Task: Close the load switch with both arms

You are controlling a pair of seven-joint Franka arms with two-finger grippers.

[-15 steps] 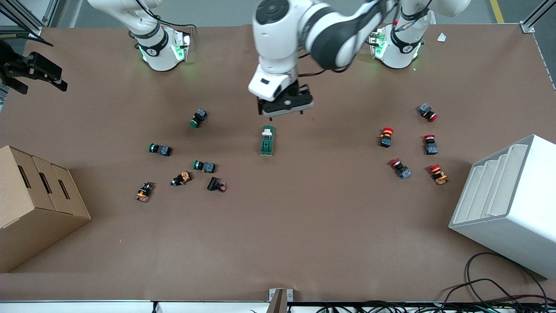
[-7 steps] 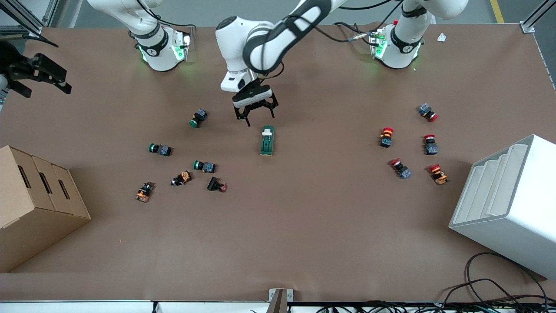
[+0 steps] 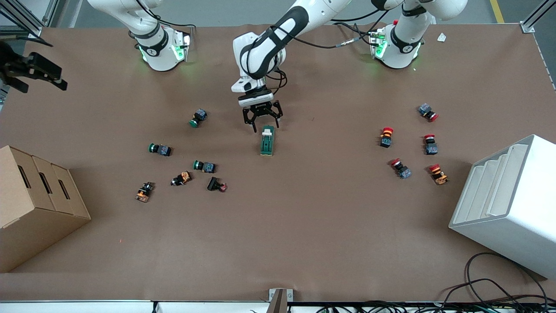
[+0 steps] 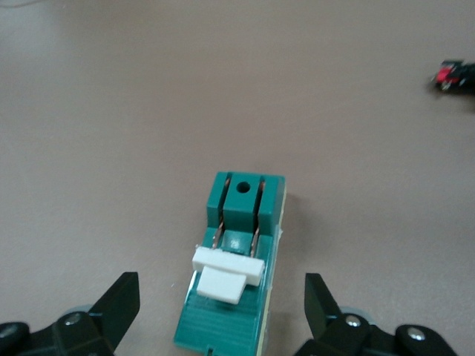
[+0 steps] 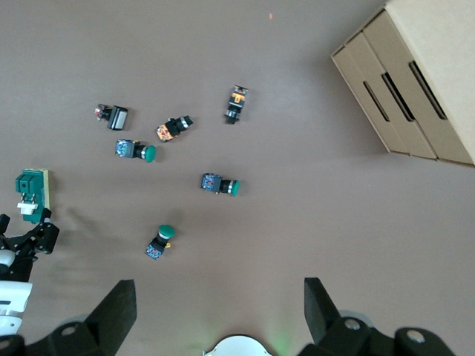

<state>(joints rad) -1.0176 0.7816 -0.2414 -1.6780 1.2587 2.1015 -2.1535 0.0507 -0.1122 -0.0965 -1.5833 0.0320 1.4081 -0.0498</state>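
Observation:
The load switch (image 3: 267,141) is a dark-green block lying in the middle of the table, with its white lever (image 3: 267,130) at the end toward the arms' bases. In the left wrist view the lever (image 4: 226,271) stands raised over the green body (image 4: 241,215). My left gripper (image 3: 262,121) hangs open just over the lever end, one finger on each side of the switch (image 4: 221,297) without touching it. My right gripper (image 3: 56,76) waits high up at the right arm's end of the table, open and empty (image 5: 219,297). From there the switch (image 5: 31,194) shows small.
Green and orange push-buttons (image 3: 204,166) lie scattered toward the right arm's end, with a cardboard box (image 3: 34,204) at that edge. Red push-buttons (image 3: 430,143) lie toward the left arm's end next to a white bin (image 3: 508,204). Cables (image 3: 491,282) trail at the near edge.
My left arm has swung in and come down, bringing its open gripper from above the table to the switch's lever end. The right gripper has barely shifted.

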